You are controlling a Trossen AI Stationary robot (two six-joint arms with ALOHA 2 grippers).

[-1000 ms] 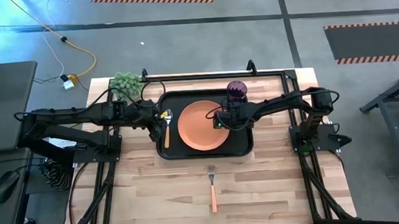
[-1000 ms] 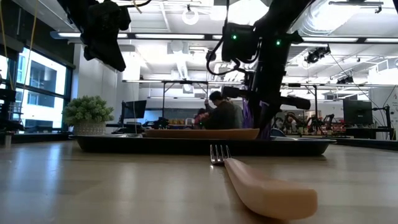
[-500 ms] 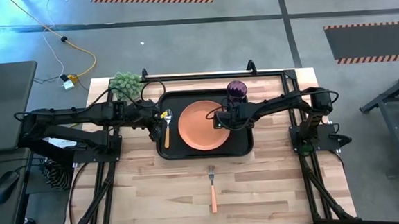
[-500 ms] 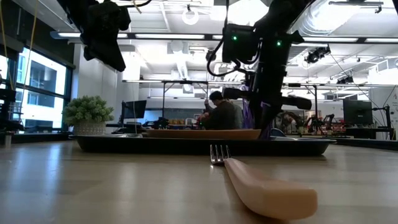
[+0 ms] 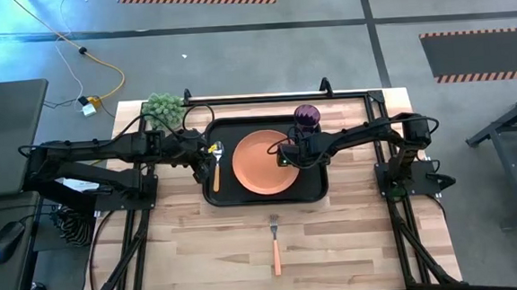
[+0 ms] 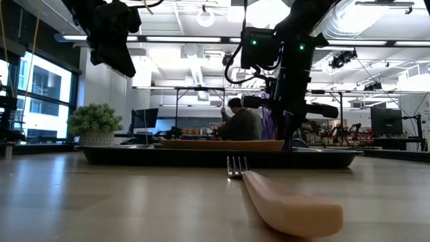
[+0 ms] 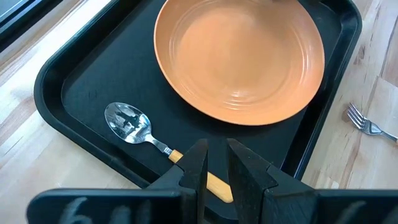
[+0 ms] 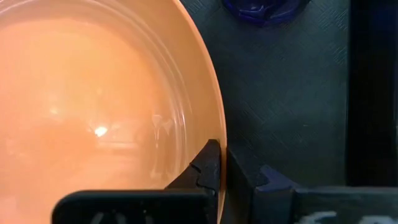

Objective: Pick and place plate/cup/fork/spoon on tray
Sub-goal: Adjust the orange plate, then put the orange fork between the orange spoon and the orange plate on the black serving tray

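The wooden table (image 5: 336, 239) fills the middle of the overhead frame, with the black tray (image 5: 224, 194) sitting centre, a bit toward the top. On the tray, the orange plate (image 5: 258, 163) takes up the middle. The right gripper (image 5: 283, 155) is clenched on the plate's right rim; in the right wrist view its fingers (image 8: 208, 163) pinch that edge. The purple cup (image 5: 306, 117) stands in the tray's upper right corner, just beside the plate. The left gripper (image 5: 207, 153) hovers over the tray's left side, jaws a little apart and holding nothing. The spoon (image 7: 140, 129) lies on the tray right under it. The fork (image 5: 275, 243) lies on bare wood below the tray, centre-bottom of the frame. A small green plant (image 5: 162, 107) sits at the table's upper left.
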